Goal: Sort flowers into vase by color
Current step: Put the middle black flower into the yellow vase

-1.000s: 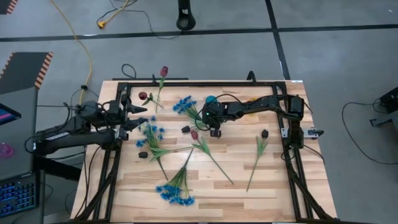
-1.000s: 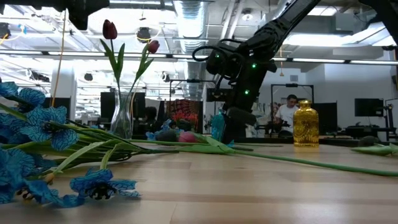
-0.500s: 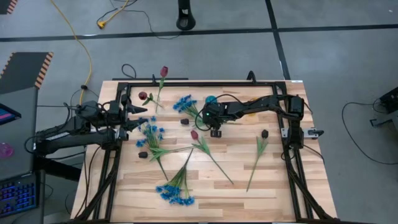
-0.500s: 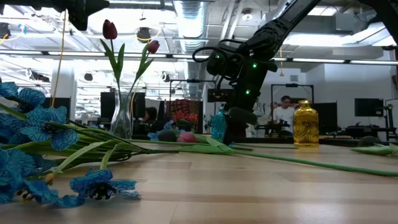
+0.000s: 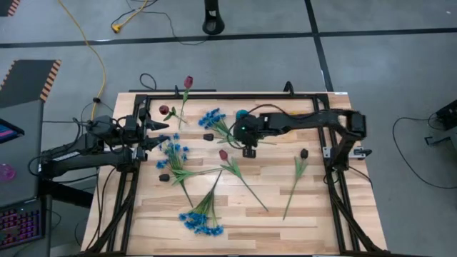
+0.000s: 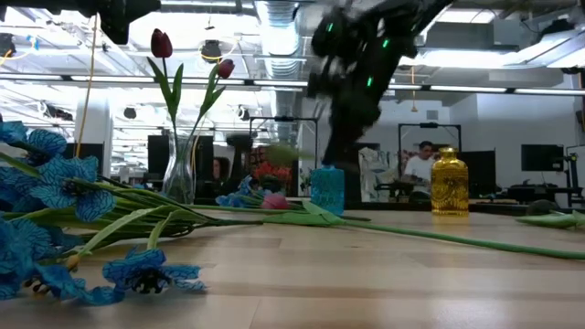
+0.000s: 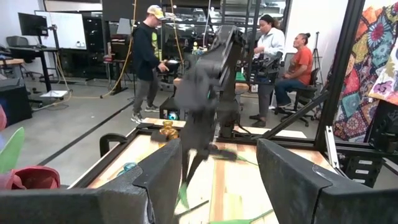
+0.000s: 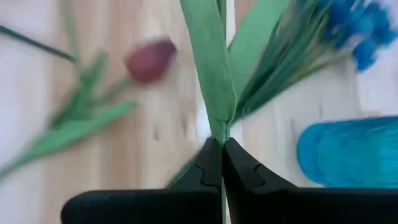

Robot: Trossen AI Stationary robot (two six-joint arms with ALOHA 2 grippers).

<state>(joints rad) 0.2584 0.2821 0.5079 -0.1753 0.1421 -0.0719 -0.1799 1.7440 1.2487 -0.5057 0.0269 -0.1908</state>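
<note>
- Near the middle of the far half of the wooden table [image 5: 314, 193], the right gripper [image 5: 248, 150] has its fingers pinched together on a green flower stem [image 8: 211, 74]; the right wrist view shows the leafy stem rising straight out of the closed fingertips [image 8: 208, 163].
- The blossom of that held flower cannot be made out; a small dark bud [image 5: 208, 137] just beside the blue blossoms may belong to it, but I cannot tell.
- At table level the right arm is smeared by motion, and its gripper is hard to make out there.
- Over the table's left edge, the left gripper [image 5: 158, 133] waits with its fingers [image 7: 165, 171] partly open, holding nothing.
- A clear glass vase [image 6: 180, 169] at the far left holds two dark red tulips [image 6: 162, 43]; from above, the vase itself is hard to pick out under them.
- Loose on the table: a dark red tulip [image 5: 223, 154], blue blossom bunches [image 5: 211, 118] and [image 5: 198, 223], and a near-black tulip [image 5: 303, 153] on the right.
- The nearest blue flowers [image 6: 55, 183] are cut off by the low view's left edge.
- A turquoise vase [image 6: 326, 188] and a gold vase [image 6: 449, 181] stand at the far side; the gold one is hidden under the arm from above.
- People [image 7: 147, 53] stand and sit in the room behind.
- No readable writing or labels.
</note>
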